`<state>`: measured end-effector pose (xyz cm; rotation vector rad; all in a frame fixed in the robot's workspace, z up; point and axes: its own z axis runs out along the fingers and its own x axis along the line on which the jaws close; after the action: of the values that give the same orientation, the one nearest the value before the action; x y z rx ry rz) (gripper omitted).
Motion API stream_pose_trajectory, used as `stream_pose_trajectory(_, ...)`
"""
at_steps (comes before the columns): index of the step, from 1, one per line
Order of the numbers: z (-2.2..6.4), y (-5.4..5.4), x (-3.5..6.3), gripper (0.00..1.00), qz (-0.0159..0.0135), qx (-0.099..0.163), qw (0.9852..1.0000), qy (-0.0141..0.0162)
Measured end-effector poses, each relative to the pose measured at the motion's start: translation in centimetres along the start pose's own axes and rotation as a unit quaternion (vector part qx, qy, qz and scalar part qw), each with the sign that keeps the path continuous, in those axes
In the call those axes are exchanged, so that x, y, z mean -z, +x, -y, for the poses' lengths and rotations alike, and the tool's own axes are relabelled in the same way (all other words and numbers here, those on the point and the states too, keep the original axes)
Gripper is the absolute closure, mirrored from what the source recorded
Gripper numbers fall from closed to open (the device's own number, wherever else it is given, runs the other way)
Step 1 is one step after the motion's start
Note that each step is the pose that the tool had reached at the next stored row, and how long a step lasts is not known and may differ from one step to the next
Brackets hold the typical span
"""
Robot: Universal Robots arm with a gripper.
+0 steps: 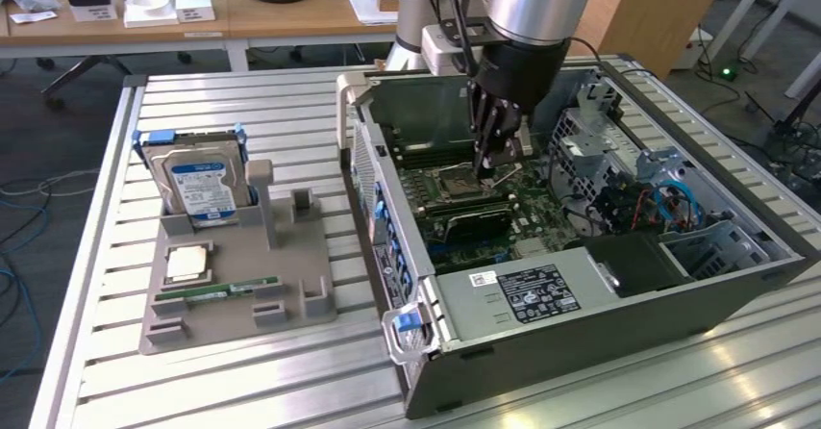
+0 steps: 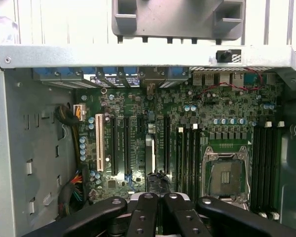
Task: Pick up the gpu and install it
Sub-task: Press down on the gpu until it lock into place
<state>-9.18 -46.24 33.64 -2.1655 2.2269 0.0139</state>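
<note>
The arm is down inside the open computer case (image 1: 718,299), which lies on its side on the slatted metal table (image 1: 192,391); the gripper (image 1: 487,164) hangs over the motherboard (image 1: 443,246), just beside the empty CPU socket (image 1: 460,184); its fingers are drawn tight together, no gap between the tips; in the wrist view the gripper (image 2: 156,200) shows its black linkages folded in close above the row of expansion slots (image 2: 126,148), with the CPU socket (image 2: 227,175) off to one side.

And the gpu (image 1: 472,224): a dark flat card stands on edge on the board, between the memory slots and the lower expansion slots, just below the fingertips as the exterior view shows them; whether the fingers touch it I cannot tell; whether it sits fully in its slot I cannot tell either.

Over on the exterior view's left, the grey parts holder (image 1: 302,256) sits on the table well apart from the gripper; the hard drive (image 1: 199,184) with its blue-white label stands upright in it; a CPU chip (image 1: 188,264) lies flat in front of that; the slim green RAM stick (image 1: 218,292) lies nearer the holder's front edge.
</note>
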Motion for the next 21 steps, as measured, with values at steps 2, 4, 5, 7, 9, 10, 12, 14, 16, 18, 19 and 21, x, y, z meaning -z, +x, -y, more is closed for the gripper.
stream_pose_trajectory(2, 0.0, 0.0, 0.0, 0.89, -0.0001, 0.0, 1.0, 0.0)
stream_pose_trajectory(4, 0.0, -0.01, -0.02, 0.89, 0.0001, 0.0, 1.0, 0.0001)
stream_pose_trajectory(5, 0.0, -0.04, -0.05, 0.89, 0.0002, 0.0, 1.0, 0.0001)
stream_pose_trajectory(7, -0.01, -0.18, -0.07, 0.89, 0.0001, 0.0, 1.0, 0.0001)
stream_pose_trajectory(9, -0.01, -0.31, -0.15, 0.89, 0.0002, 0.0, 1.0, 0.0)
stream_pose_trajectory(10, -0.01, -0.37, -0.22, 0.89, 0.0004, 0.0, 1.0, 0.0)
stream_pose_trajectory(12, -0.03, -0.52, -0.44, 0.89, 0.0007, 0.0, 1.0, 0.0)
stream_pose_trajectory(14, -0.03, -0.62, -0.74, 0.89, 0.0008, 0.0, 1.0, 0.0)
stream_pose_trajectory(16, -0.03, -0.65, -0.85, 0.89, 0.0007, 0.0, 1.0, 0.0)
stream_pose_trajectory(18, -0.04, -0.65, -0.85, 0.89, 0.0007, 0.0, 1.0, 0.0)
stream_pose_trajectory(19, -0.04, -0.65, -0.86, 0.89, 0.0007, 0.0, 1.0, 0.0)
stream_pose_trajectory(21, -0.04, -0.65, -0.86, 0.89, 0.0007, 0.0, 1.0, 0.0)
